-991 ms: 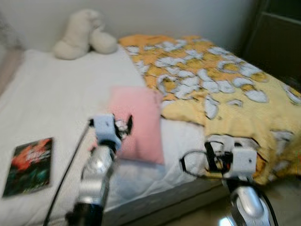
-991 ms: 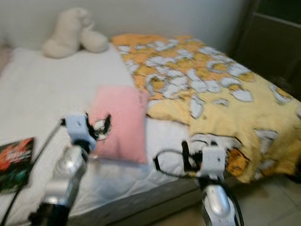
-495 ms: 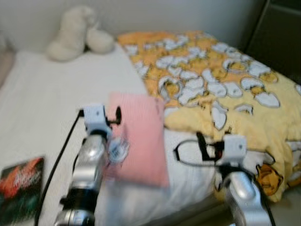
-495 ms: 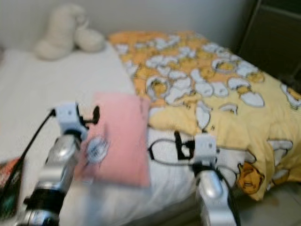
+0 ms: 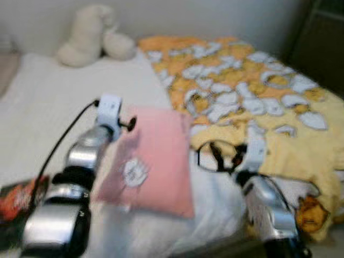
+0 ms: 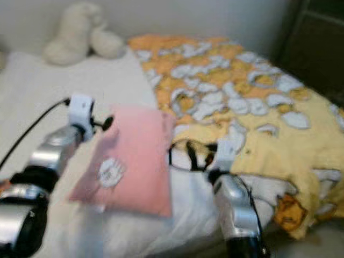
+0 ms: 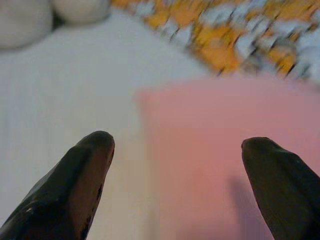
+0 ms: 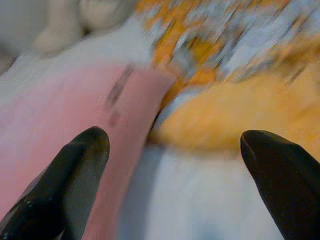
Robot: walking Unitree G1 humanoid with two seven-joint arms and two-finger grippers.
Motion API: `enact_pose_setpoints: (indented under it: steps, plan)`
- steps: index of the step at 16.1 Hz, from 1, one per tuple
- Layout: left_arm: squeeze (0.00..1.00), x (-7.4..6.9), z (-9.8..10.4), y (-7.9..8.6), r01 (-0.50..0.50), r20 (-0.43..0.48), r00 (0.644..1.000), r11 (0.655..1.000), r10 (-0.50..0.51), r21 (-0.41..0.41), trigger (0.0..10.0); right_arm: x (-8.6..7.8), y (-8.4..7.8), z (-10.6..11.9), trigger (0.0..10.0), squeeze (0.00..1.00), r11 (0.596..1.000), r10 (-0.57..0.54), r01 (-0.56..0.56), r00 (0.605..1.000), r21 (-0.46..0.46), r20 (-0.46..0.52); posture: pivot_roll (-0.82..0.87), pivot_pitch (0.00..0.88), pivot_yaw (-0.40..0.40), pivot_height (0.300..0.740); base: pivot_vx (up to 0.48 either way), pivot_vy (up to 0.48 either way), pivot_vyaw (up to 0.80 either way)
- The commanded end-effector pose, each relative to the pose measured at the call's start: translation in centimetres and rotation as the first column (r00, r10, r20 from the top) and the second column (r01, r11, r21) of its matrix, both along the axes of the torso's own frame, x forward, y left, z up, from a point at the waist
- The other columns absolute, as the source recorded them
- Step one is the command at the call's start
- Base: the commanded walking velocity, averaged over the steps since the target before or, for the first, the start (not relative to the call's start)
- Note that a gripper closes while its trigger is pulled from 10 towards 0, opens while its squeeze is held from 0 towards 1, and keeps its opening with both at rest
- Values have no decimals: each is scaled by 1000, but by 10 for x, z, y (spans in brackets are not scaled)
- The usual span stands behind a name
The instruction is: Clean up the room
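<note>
A pink pillow (image 5: 156,156) with a small white label lies in the middle of the white bed (image 5: 48,107). My left gripper (image 5: 128,124) hovers at the pillow's left edge near its far corner. In the left wrist view the left gripper (image 7: 180,150) is open, with the pillow's (image 7: 225,165) edge between the wide-apart fingertips (image 7: 95,160). My right gripper (image 5: 224,156) is at the pillow's right side, above the white sheet. In the right wrist view the right gripper (image 8: 175,145) is open, with the pillow (image 8: 60,125) and the yellow blanket (image 8: 235,120) ahead of it.
A rumpled yellow and orange blanket (image 5: 258,91) with white figures covers the bed's right half. A white plush toy (image 5: 91,35) sits at the far left by the wall. A dark book (image 5: 16,201) lies near the bed's front left. Dark furniture (image 5: 322,48) stands at the right.
The views have shifted and the bed looks closer. Both arms have stretched forward, so the left gripper now flanks the pillow's left edge and the right gripper its right edge.
</note>
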State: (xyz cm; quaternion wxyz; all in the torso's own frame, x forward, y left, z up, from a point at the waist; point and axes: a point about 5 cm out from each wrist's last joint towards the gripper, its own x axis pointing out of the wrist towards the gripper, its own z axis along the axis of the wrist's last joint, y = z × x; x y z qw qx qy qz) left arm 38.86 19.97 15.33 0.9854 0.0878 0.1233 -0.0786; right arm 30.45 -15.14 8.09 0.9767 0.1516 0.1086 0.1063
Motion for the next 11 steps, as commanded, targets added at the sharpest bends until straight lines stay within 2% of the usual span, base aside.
enact_pose_setpoints:
  steps: [1,2,3,4,5,7,9,11]
  plan:
    - [0,4,11,-5,35,11,999,999,-35,16,10000,1,2,2,10000,0,999,21,-21,1000,34,-6,76,122,6,740,0,0,0]
    - [0,6,20,4,49,-1,999,998,-50,-29,10000,6,8,-5,10000,0,997,62,-60,997,51,-39,90,140,0,740,0,0,0]
    - [0,7,28,6,96,-10,995,990,-98,-102,10000,8,10,-7,10000,0,994,81,-77,995,73,-56,108,185,-9,740,0,0,0]
    - [0,8,36,-1,178,6,984,969,-180,-172,10000,11,8,-9,10000,0,991,105,-100,993,92,-61,116,204,-14,740,0,0,0]
    - [0,9,38,-4,209,-1,977,961,-212,-181,10000,12,9,-9,10000,0,987,132,-126,990,104,-54,141,245,-21,740,0,0,0]
    - [0,7,33,-14,259,-44,962,953,-269,-160,10000,20,16,-8,10000,0,972,196,-189,980,139,-40,151,271,-23,740,0,0,0]
    - [0,1,20,-20,321,-141,930,938,-339,-134,10000,31,29,-7,10000,0,965,224,-214,973,152,-50,155,287,-21,740,0,0,0]
    - [0,-9,9,-25,388,-219,885,911,-411,-142,10000,38,40,-2,10000,0,955,253,-243,967,173,-41,159,290,-23,740,0,0,0]
